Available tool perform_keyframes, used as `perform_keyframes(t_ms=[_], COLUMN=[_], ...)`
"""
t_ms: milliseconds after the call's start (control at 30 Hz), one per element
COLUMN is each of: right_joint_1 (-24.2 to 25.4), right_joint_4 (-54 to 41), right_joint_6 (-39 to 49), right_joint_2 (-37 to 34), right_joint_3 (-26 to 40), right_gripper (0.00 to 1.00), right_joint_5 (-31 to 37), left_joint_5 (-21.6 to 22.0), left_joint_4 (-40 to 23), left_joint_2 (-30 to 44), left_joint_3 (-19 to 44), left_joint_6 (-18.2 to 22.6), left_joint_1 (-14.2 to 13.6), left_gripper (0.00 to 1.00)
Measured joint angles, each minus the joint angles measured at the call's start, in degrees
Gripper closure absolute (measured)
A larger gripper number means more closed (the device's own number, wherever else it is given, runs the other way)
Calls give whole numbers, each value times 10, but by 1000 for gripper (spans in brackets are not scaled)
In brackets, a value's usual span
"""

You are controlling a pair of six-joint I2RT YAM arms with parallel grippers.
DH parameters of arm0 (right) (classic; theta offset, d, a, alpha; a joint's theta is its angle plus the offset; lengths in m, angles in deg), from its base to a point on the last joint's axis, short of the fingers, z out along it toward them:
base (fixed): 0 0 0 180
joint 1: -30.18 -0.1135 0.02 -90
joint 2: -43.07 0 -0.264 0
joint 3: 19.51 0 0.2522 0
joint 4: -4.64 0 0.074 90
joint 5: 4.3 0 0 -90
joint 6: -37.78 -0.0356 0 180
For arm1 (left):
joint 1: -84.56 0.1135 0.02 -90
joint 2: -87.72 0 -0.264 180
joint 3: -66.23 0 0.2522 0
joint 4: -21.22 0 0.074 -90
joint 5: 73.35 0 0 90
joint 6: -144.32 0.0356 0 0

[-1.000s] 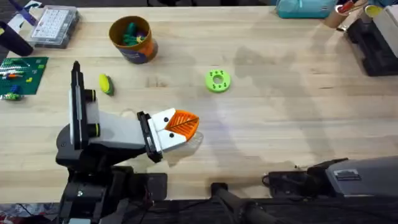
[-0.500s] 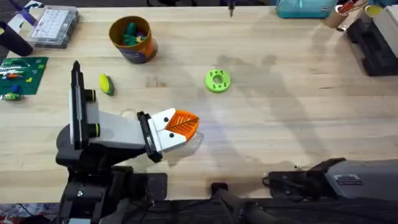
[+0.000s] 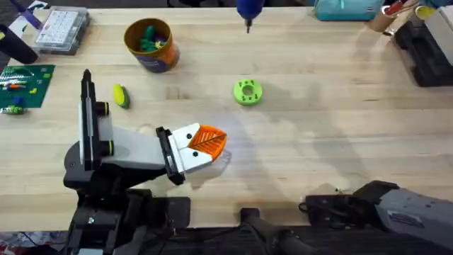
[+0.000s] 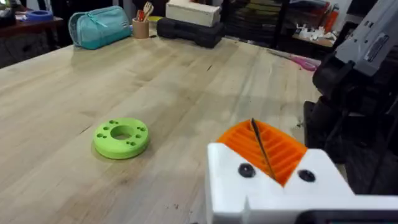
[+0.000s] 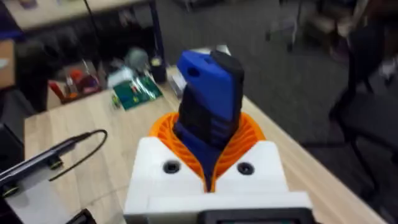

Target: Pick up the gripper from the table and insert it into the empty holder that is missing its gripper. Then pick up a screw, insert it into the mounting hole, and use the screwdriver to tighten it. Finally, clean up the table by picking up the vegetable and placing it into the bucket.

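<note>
Left arm, lower left of the overhead frame, is held over the bench (image 3: 318, 142) with the gripper (image 3: 202, 145) at its front end. Bucket (image 3: 150, 44), upper left, holds toys; vegetable (image 3: 121, 95) lies just below it. Green ring (image 3: 248, 92) sits at centre. Screwdriver (image 3: 248, 10), top centre, tip down, is pinched by the right tool (image 5: 208, 168). Left tool (image 4: 273, 168): orange pads pressed together

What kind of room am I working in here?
Probably a robotics lab or workshop: a wooden workbench carrying a green circuit board and a clear parts box, with the blue screwdriver clamped in the right gripper.
</note>
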Motion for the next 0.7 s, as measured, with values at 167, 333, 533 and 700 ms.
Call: perform_keyframes(t_ms=[167, 333, 533, 700], right_joint_1=[-1, -2, -5, -37], right_joint_4=[108, 206, 289, 297], right_joint_6=[-17, -56, -104, -122], right_joint_2=[59, 74, 63, 60], right_joint_3=[-79, -133, -170, -174], right_gripper=[975, 975, 975, 975], right_joint_5=[-55, -120, -190, -212], left_joint_5=[0, 0, 0, 0], left_joint_4=[0, 0, 0, 0], left_joint_2=[0, 0, 0, 0], left_joint_3=[0, 0, 0, 0], left_joint_6=[0, 0, 0, 0], left_joint_1=[0, 0, 0, 0], left_gripper=[996, 996, 996, 996])
